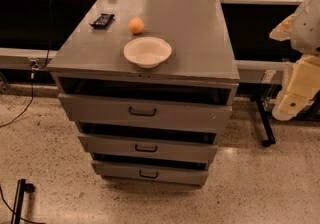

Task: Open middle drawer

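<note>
- At lower centre, middle drawer (107, 144), 2nd of 3: rigid metal, probably heavy; pull by bar handle (146, 148).
- Right edge: gripper (295, 93), well apart, open, holding nothing.

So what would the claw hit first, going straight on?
The claw hangs beside the cabinet, seemingly pointing down. Straight on it would likely meet the floor by the black stand leg, not the middle drawer; depth is unclear.
</note>
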